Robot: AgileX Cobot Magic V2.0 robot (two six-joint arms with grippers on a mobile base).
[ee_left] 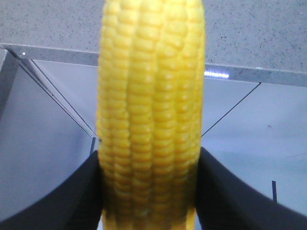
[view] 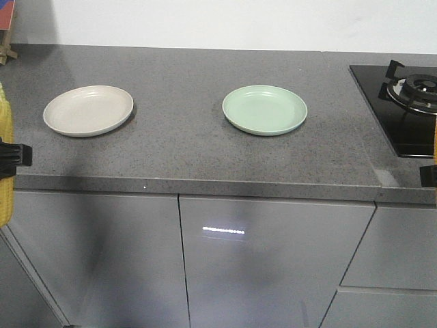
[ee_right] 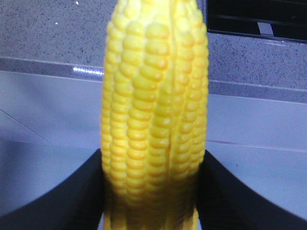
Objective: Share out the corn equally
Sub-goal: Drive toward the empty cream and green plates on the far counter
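Left tool (ee_left: 148,191), right tool (ee_right: 149,191) each clamp upright corn (ee_left: 151,96).

The front view looks down on the countertop (view: 191,157) and cabinet doors (view: 273,266). Wrist views, tight behind the left corn cob (ee_left: 151,120) and right corn cob (ee_right: 156,120), face both too.

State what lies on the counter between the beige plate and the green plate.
Nothing: only bare grey countertop separates the beige plate and the green plate, as the front-facing view shows.
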